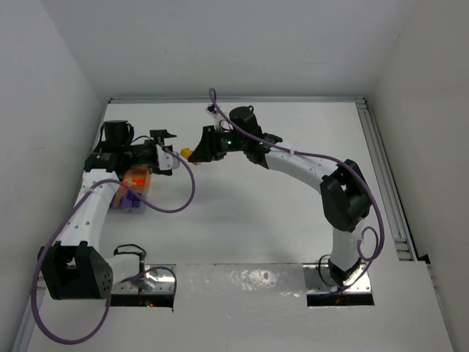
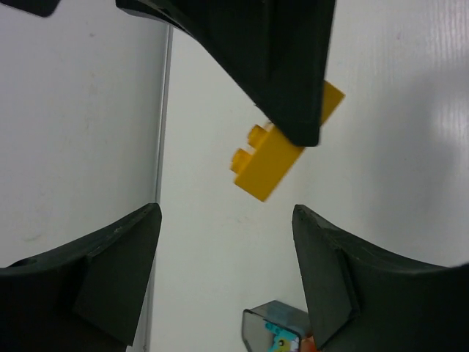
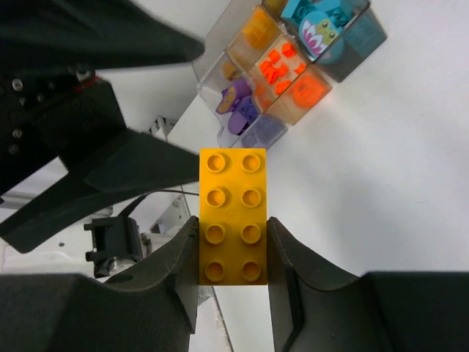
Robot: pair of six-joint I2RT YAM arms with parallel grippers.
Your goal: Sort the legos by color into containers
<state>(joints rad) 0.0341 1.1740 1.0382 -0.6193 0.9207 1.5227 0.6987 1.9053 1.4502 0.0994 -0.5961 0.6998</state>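
Note:
My right gripper [image 3: 233,236] is shut on a yellow eight-stud lego [image 3: 233,213], squeezing its long sides, and holds it in the air above the table. From above, that lego [image 1: 186,154] hangs between the two arms, just right of my left gripper [image 1: 171,151]. The left gripper [image 2: 227,220] is open and empty, facing the yellow lego [image 2: 267,163] a short way ahead of its fingers. The clear divided container [image 3: 333,66] [image 1: 130,194] shows teal, orange, yellow and purple legos in separate compartments. It sits under the left arm.
White walls close in the table on the left, back and right. A metal rail [image 1: 385,169] runs along the right edge. The left arm's purple cable [image 1: 179,198] loops over the table beside the container.

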